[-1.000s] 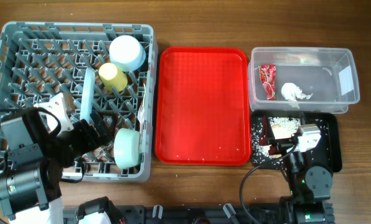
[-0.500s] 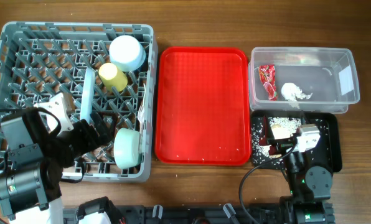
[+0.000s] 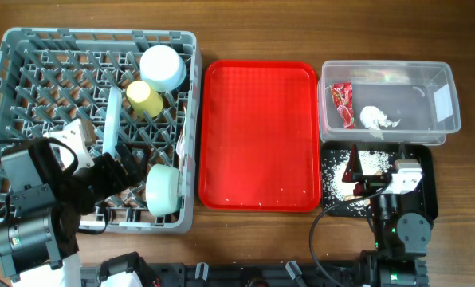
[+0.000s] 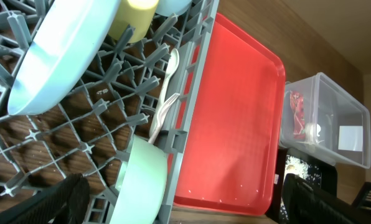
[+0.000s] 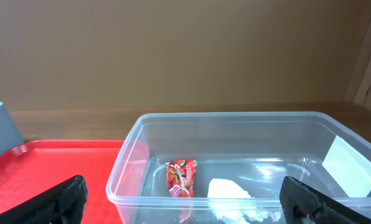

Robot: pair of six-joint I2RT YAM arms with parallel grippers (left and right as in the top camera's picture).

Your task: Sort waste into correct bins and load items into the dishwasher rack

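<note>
The grey dishwasher rack [image 3: 6,119] holds the pale blue bowl [image 3: 162,68], yellow cup [image 3: 144,97], pale blue plate [image 3: 110,119] on edge, mint green bowl [image 3: 162,187] and white cutlery [image 3: 182,143]. The clear tub [image 3: 441,88] holds the red wrapper [image 3: 343,104] and white tissue [image 3: 377,118]. Rice scraps [image 3: 331,171] lie in the black tray [image 3: 427,191]. My left gripper [image 3: 126,174] is open and empty over the rack's front, beside the mint bowl [image 4: 145,180]. My right gripper [image 3: 357,179] is open and empty over the black tray, facing the tub [image 5: 120,180] with wrapper [image 5: 181,177] and tissue [image 5: 229,190].
The red serving tray [image 3: 257,135] lies between the rack and the bins; it also shows in the left wrist view [image 4: 235,124]. Wooden table runs around everything.
My right gripper has shifted to the right over the black tray, uncovering more of the rice. The left arm and all objects have not moved.
</note>
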